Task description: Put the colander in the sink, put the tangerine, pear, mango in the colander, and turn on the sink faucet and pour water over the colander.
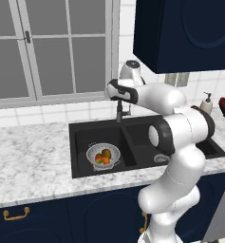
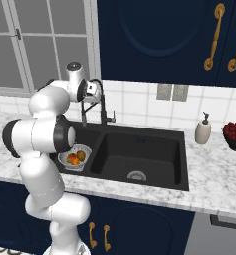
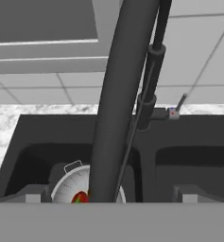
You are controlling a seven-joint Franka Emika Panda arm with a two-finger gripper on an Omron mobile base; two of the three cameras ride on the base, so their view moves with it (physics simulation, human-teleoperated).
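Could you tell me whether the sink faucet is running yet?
Off: no water stream falls from the sink faucet onto the colander in the sink.

Kitchen backdrop: white marble worktop; white tiled wall; grey-framed window; navy upper cabinets with brass handles; navy lower cabinets; grey outlet plate.

Faucet neck fills the frame centre, partly blocking the colander; right sink basin at lower right lies open
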